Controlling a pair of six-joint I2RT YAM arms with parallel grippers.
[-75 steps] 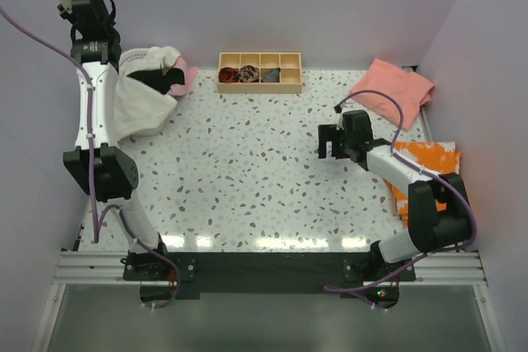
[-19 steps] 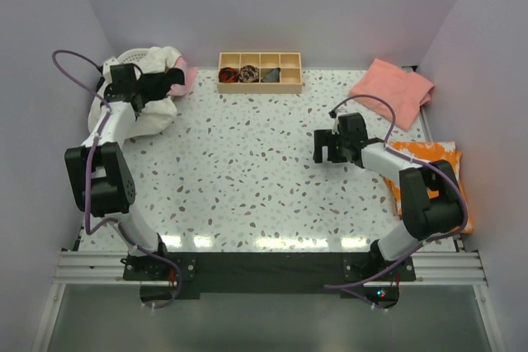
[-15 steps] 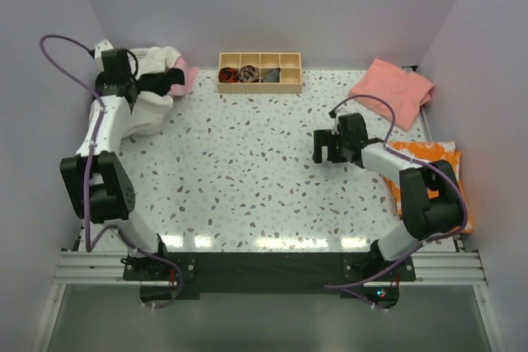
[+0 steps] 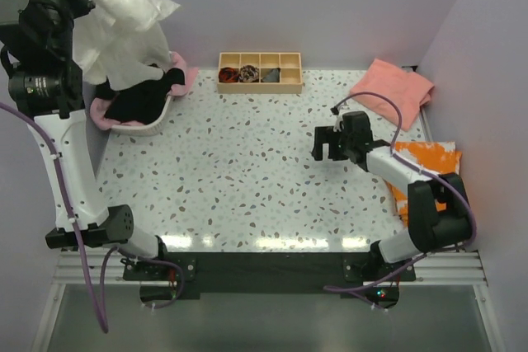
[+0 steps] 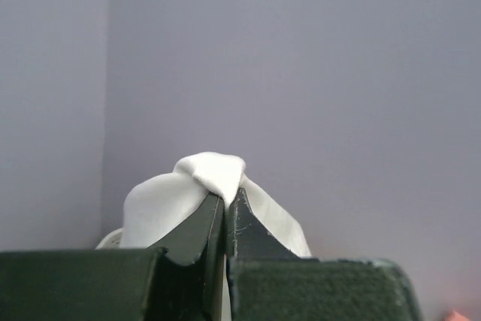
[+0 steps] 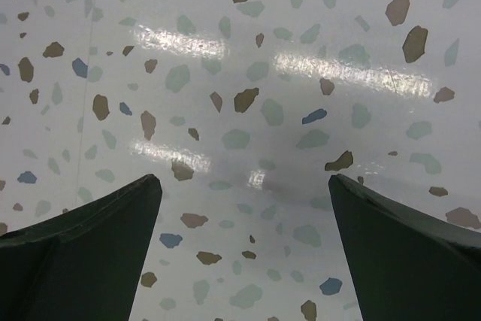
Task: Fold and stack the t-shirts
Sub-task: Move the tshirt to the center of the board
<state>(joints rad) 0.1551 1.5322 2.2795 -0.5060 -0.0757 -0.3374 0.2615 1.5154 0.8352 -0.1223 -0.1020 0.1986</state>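
Now | left gripper [image 5: 227, 198] clamps cream tee [image 5: 212, 174] aloft | right gripper [image 6: 244, 179] spread | wooden tray [image 4: 259, 88] beyond

White shirt [image 4: 124, 22]: plain cream-white, in the black left gripper [image 5: 227, 199]
Black shirt [image 4: 140, 103]: plain black, below that gripper
Pink shirt [image 4: 394, 88]: plain salmon, beyond the black right gripper [image 6: 244, 178]
Cloth [image 4: 429, 158]: orange, white blotches
Table [image 4: 247, 179]: white, with grey, brown and blue flecks
Tray [image 4: 260, 86]: pale wood

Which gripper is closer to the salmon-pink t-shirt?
Right. The right gripper hovers open, just near-left of the salmon-pink t-shirt; the left gripper is high at the far left, clamping the white t-shirt.
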